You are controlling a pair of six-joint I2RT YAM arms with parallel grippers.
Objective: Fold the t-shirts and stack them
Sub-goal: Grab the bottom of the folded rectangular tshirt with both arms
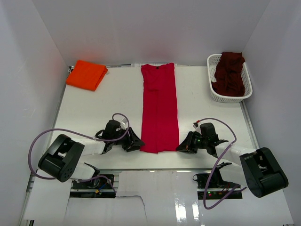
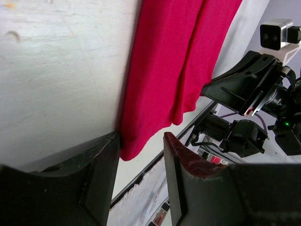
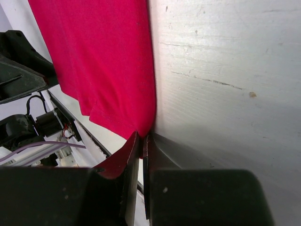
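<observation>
While right tool (image 3: 142, 138) pinches red t-shirt (image 1: 160, 108) (hem), left tool (image 2: 141, 139) gapes.

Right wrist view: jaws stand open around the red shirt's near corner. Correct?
Not quite. The right gripper has its jaws shut, not open, pinching the red shirt at its near corner. The right wrist view shows the two jaws pressed together with the cloth edge caught at their tips.
</observation>
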